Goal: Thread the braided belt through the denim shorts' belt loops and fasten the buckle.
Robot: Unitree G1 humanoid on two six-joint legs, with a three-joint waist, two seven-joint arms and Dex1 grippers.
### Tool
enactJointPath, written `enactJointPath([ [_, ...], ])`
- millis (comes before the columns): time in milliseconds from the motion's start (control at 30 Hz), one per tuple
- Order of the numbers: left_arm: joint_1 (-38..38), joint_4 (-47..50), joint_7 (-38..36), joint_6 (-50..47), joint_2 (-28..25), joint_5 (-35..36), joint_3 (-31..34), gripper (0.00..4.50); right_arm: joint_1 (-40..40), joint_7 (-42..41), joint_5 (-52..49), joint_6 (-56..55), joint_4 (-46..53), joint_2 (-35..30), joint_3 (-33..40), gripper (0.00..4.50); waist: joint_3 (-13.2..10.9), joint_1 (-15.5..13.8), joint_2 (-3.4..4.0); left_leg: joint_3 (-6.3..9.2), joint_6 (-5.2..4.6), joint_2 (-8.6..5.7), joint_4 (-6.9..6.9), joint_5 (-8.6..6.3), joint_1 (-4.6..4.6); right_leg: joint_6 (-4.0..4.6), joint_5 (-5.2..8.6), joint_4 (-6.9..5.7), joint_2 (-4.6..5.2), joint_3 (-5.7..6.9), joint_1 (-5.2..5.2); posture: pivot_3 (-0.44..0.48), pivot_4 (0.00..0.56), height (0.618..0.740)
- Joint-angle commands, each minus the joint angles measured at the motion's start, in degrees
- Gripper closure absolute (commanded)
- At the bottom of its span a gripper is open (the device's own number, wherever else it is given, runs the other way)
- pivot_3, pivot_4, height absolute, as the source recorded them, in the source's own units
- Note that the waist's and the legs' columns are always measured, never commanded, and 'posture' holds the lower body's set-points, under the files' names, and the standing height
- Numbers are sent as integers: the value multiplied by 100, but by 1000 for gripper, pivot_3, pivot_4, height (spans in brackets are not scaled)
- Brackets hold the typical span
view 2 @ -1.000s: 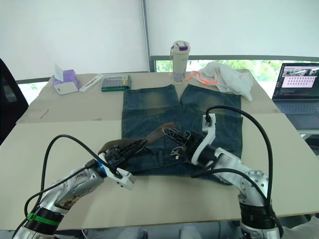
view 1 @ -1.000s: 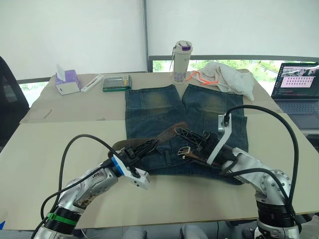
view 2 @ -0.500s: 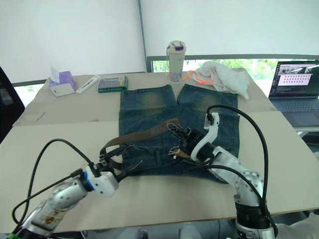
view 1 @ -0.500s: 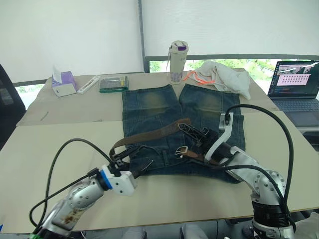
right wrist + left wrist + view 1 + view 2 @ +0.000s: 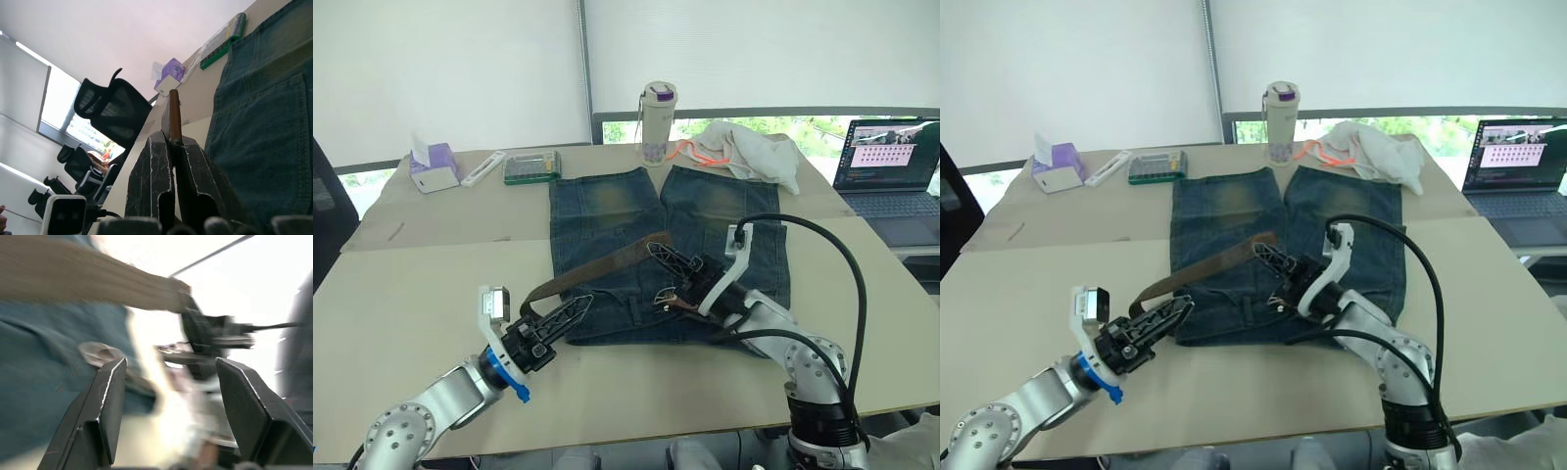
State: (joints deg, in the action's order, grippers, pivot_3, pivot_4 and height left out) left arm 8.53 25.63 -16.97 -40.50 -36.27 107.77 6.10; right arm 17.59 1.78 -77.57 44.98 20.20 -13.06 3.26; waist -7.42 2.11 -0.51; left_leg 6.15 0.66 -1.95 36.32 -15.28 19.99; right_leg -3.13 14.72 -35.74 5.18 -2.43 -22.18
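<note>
Belt [image 5: 607, 264] runs diagonally across shorts [image 5: 636, 225]; right end effector [image 5: 668, 266] clamps its far-right part, left end effector [image 5: 570, 311] spread empty just beside the near-left bend.

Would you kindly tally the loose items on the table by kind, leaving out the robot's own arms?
Clothing and cloth: 3: denim shorts, braided belt, white cloth
Drink bottle: 1
Tissue box: 1
Green case: 1
White stick-shaped item: 1
Laptop: 1
Total: 8
</note>
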Motion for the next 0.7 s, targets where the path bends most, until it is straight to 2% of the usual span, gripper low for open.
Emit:
enactJointPath([
  [33, -271, 108, 344, -194, 565, 523, 5, 1468, 143, -122, 86, -144, 255, 121, 18, 4500, 3, -26, 4, -2, 0, -3, 0, 0, -2, 0, 0, 3, 2, 0, 4, 0, 150, 740],
  [133, -640, -245, 1133, -296, 1237, 523, -198, 1468, 113, -247, 7, -49, 331, 133, -7, 4500, 7, -103, -1, -4, 1, -8, 2, 0, -2, 0, 0, 8, 5, -1, 7, 0, 150, 740],
  [233, -870, -526, 1470, -592, 1573, 523, -221, 1468, 79, -346, -177, 65, 424, 79, -8, 4500, 10, -122, -6, -4, 1, -9, 2, 1, -1, 1, -1, 9, 4, -3, 5, 0, 150, 740],
  [367, -1093, -840, 1411, -1127, 1334, 523, -191, 1468, 28, -454, -337, 141, 504, -31, 16, 4500, 10, -112, -6, -3, 1, -9, 0, 1, -1, 1, -1, 7, 0, -4, 2, 0, 150, 740],
  [500, -1484, -1252, 1105, -1391, 1413, 523, 216, 1468, -60, -543, -639, 240, 543, -202, 60, 4500, 10, -122, -6, -5, 1, -10, 0, 1, -2, 2, -1, 7, 0, -3, 2, 0, 150, 740],
  [700, -1793, -1402, 790, -1725, 1488, 523, 448, 1468, -152, -432, -663, 211, 459, -278, 15, 4500, 10, -123, -7, -7, 2, -12, 0, 1, 0, 1, -1, 12, 4, -3, 3, 0, 150, 740],
])
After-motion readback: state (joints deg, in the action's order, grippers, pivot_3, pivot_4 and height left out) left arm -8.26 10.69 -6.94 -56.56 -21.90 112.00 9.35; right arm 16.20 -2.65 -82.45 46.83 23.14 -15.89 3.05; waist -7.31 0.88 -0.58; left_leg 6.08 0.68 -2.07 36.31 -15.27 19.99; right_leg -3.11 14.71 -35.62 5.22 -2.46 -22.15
